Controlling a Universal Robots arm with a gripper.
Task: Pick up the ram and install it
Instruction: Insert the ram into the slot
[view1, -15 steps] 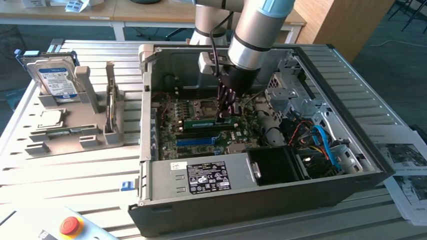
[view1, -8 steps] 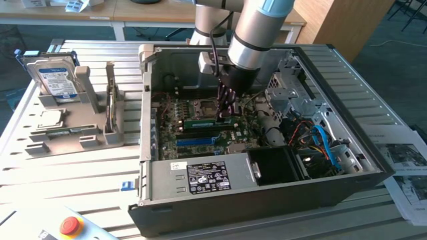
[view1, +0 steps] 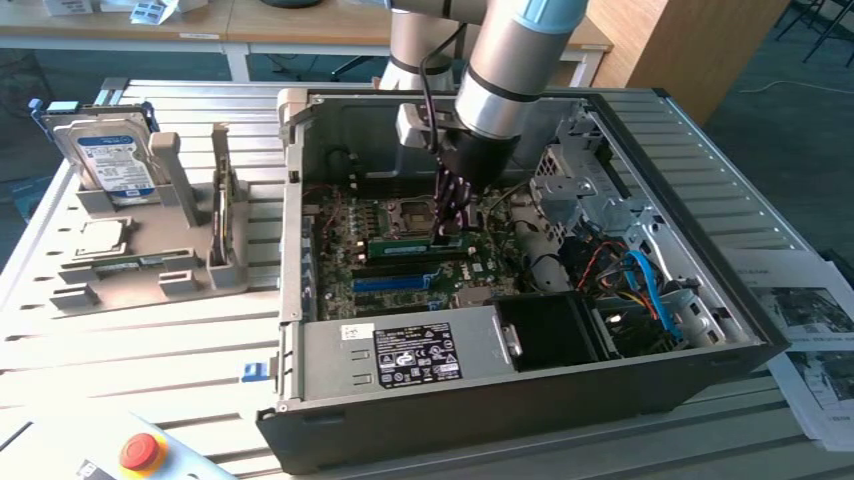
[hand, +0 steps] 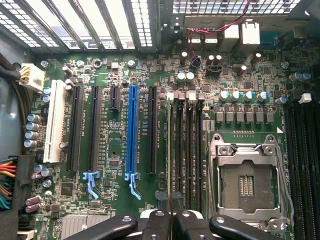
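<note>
While the gripper (view1: 449, 232) reached down into the open computer case (view1: 467, 415), its fingers were clenched on the ram (view1: 400, 243). The ram stood on its long edge along the memory slots (hand: 192, 150), just beside the empty processor socket (hand: 247, 185). Case walls ringed the board, and the power supply (view1: 414, 355) and the drive cage (view1: 587, 190) crowded two sides. The case was open above.

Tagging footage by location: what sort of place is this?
Probably a robotics lab or workshop for computer assembly: an open black desktop computer case sits on a ribbed metal table, and a blue-labelled silver hard drive stands in a grey holder.
</note>
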